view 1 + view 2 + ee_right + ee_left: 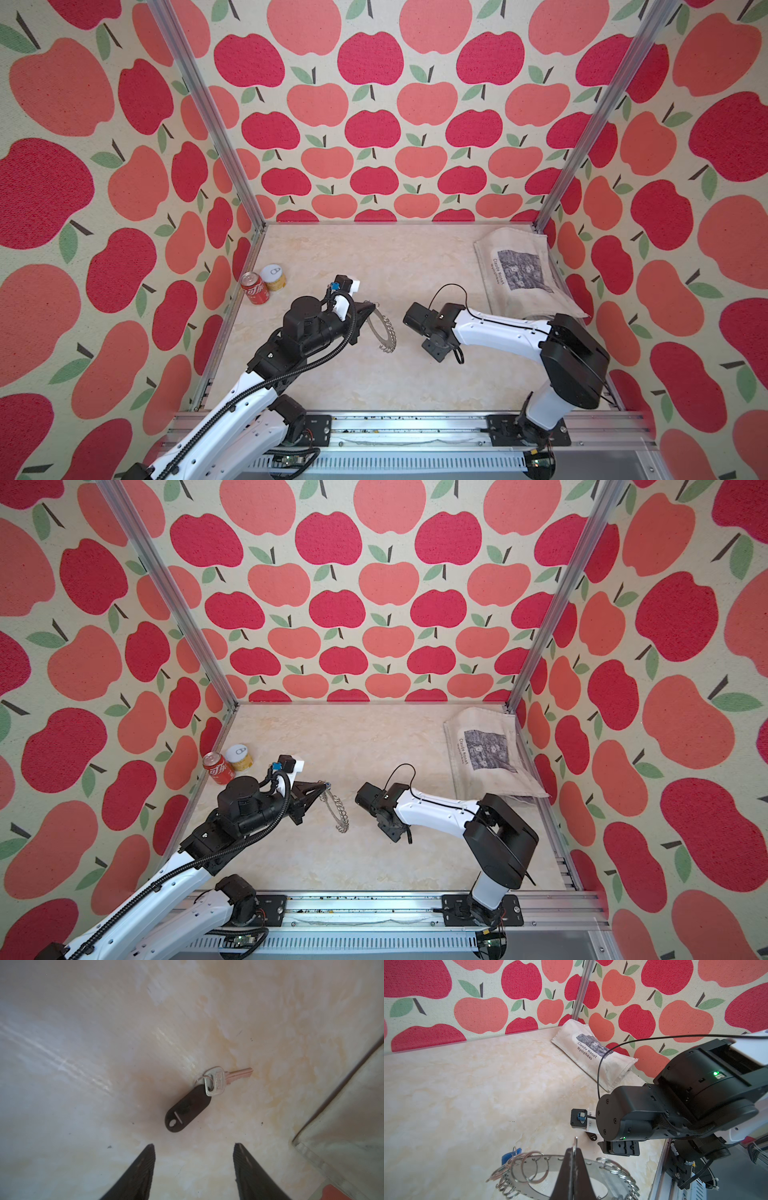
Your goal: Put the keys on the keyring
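Marbled tabletop [83, 1064]; silver key [216, 1082], dark oblong tag [187, 1111]; grey ring-fringed keyring [381, 330]

1. The keyring [384, 334] [336, 810] is a flat silver-grey disc with a large centre hole, and small wire rings fringe its rim. It stands on edge and tilted, clamped at the rim by the left gripper [574, 1150].
2. One key [216, 1082] is silver with a squarish head. It lies flat on the table [83, 1064], joined by a small split ring to a black oblong tag [187, 1111].
3. A blue tag [508, 1156] shows just past the disc's rim, behind the wire rings. Its key is hidden, and whether it hangs from a ring cannot be told.
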`<act>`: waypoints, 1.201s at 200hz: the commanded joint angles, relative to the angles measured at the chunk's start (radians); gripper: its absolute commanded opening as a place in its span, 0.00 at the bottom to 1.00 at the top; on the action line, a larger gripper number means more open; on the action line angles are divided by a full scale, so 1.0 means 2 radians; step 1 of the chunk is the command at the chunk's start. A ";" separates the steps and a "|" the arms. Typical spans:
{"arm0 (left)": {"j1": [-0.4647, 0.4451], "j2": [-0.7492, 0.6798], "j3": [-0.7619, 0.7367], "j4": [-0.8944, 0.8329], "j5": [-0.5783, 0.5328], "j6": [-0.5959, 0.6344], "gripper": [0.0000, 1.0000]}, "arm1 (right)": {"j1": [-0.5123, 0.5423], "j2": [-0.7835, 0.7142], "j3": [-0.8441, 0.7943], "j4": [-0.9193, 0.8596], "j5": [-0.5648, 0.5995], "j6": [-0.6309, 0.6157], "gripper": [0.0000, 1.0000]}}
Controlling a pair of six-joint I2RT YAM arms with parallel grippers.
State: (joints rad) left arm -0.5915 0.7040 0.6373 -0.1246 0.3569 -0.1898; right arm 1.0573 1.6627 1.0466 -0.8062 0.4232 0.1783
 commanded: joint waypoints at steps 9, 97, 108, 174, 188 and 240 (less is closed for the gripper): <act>0.001 -0.017 0.021 -0.021 -0.013 0.005 0.00 | 0.018 0.018 -0.006 0.010 0.015 -0.014 0.59; 0.003 -0.026 0.020 -0.024 -0.014 0.008 0.00 | 0.031 0.066 0.001 0.028 0.061 -0.036 0.48; 0.003 -0.027 0.020 -0.026 -0.015 0.009 0.00 | 0.031 0.069 0.003 0.028 0.068 -0.041 0.47; 0.004 -0.030 0.020 -0.024 -0.015 0.009 0.00 | 0.030 0.077 -0.006 0.042 0.093 -0.062 0.36; 0.004 -0.031 0.020 -0.025 -0.014 0.009 0.00 | 0.030 0.076 -0.011 0.049 0.094 -0.068 0.28; 0.004 -0.037 0.027 -0.034 -0.014 0.010 0.00 | 0.030 0.042 -0.014 0.053 0.093 -0.080 0.00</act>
State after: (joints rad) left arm -0.5888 0.6521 0.6392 -0.1951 0.3428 -0.1890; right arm 1.1187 1.7779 1.0328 -0.7067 0.6472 0.0349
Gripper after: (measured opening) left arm 0.049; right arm 0.047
